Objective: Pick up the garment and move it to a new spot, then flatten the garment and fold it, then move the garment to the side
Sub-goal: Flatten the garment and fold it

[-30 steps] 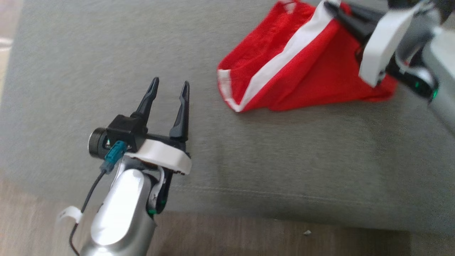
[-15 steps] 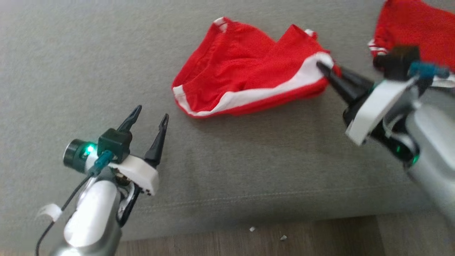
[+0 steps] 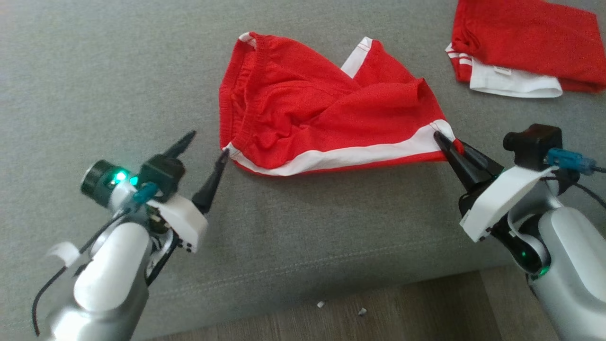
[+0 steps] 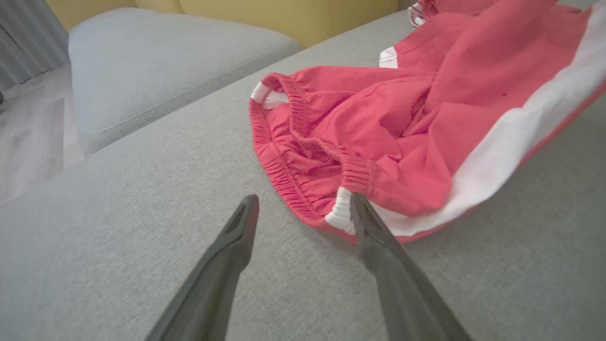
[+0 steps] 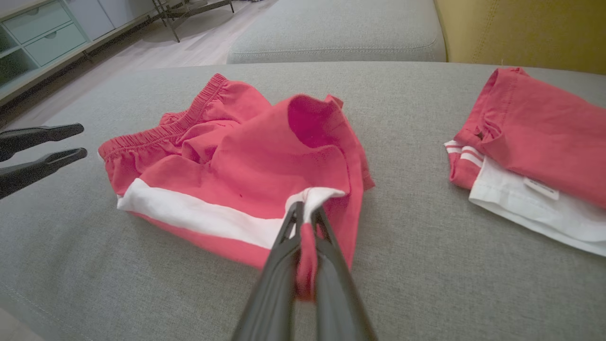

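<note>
Step in hand: flatten phase, by my read. The red shorts (image 3: 326, 113) lie rumpled mid-seat on the grey sofa cushion (image 3: 303, 246), waistband to the robot's left, leg openings to its right, white side stripe (image 3: 341, 154) along the near edge. Not flat yet, no fold made

Right gripper (image 3: 444, 141): jaws clamped on the near leg-hem corner, where the stripe ends. The right wrist view shows a pinch of red and white cloth between the fingers

Left gripper (image 3: 208, 144): jaws spread wide, holding nothing, tips low at the near waistband corner (image 4: 340, 217). In the left wrist view the white stripe end sits just inside one finger, and the other finger is over bare cushion. Can't tell if that finger touches cloth

Next move, as I judge it: nudge the left gripper forward so the waistband corner sits properly between the jaws, close, then draw both arms apart to tension the stripe edge and lay it flat. It needs a bite deep enough to catch the elastic, or it slips

Folded red-and-white garments (image 3: 516, 57) lie well apart at far right, so keep the spread away from them
</note>
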You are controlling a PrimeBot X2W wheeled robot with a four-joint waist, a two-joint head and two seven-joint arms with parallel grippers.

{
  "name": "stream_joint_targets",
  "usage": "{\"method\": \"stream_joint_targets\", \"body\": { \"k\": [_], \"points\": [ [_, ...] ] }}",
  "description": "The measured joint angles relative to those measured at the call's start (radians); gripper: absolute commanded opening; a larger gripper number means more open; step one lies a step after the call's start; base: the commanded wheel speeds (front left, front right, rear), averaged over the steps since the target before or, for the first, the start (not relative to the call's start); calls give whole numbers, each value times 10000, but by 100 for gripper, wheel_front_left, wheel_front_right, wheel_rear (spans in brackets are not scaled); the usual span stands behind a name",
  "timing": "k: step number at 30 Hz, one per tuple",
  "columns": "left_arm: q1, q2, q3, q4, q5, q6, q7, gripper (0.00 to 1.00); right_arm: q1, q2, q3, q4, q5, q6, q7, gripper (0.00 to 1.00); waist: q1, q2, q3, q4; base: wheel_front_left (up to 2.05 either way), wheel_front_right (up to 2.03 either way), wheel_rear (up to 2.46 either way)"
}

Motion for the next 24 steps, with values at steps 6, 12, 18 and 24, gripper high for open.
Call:
{"method": "stream_joint_targets", "body": {
  "k": [6, 12, 18, 24],
  "points": [
    [-326, 688, -1592, -437, -798, -82, 368, 100, 269, 454, -525, -437, -527, 0, 318, 0, 0, 0, 167, -159, 0, 0, 0],
    [-936, 1289, -2322, -619, -1434, -82, 512, 100, 318, 685, -825, -690, -717, 0, 491, 0, 0, 0, 256, -157, 0, 0, 0],
    [-1411, 1417, -3183, -485, -1862, -82, 794, 100, 511, 746, -955, -848, -811, 0, 591, 0, 0, 0, 344, -190, 0, 0, 0],
    [-1780, 1588, -3705, -184, -2067, -82, 876, 100, 509, 811, -963, -880, -867, -2, 637, 0, 0, 0, 442, -250, 0, 0, 0]
  ]
}}
